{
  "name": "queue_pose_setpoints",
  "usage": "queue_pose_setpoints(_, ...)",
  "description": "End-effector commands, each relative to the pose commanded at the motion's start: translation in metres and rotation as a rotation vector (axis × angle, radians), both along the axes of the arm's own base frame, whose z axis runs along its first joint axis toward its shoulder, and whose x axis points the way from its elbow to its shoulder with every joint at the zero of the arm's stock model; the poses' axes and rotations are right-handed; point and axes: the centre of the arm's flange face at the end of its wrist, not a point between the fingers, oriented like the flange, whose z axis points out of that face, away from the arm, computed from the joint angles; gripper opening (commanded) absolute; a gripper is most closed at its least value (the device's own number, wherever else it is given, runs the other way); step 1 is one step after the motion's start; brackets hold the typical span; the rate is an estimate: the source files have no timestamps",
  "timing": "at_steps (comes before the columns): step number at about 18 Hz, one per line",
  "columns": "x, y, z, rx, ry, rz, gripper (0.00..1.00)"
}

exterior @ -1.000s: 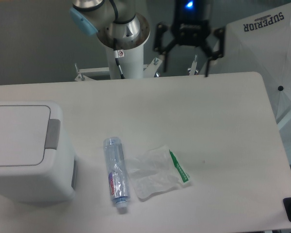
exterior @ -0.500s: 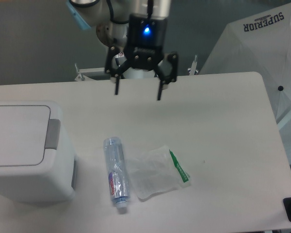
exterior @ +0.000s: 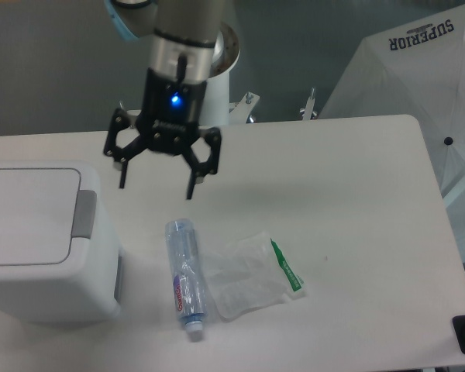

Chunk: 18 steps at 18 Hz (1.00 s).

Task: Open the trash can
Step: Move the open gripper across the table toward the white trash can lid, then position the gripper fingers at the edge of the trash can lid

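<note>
At the bench's (exterior: 356, 194) left edge the trash can (exterior: 43, 240) stands with its lid shut, grey push tab (exterior: 83, 214) facing the arm. This looks like the approach step. The gripper (exterior: 156, 180) hangs above the bench just right of the tab, pointing down, fingers (exterior: 192, 184) spread wide and holding nothing. Next, it likely needs to reach the tab and press.

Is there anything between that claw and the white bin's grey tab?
No. In the camera view, only bare table shows between the open gripper and the grey tab on the trash can.
</note>
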Motion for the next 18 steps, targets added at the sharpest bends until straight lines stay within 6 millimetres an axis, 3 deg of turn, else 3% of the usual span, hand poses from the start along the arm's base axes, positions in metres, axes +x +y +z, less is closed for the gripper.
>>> queue_pose_setpoints(18,0.012,0.014,-0.021,-0.019,-0.03,-0.017,1.0)
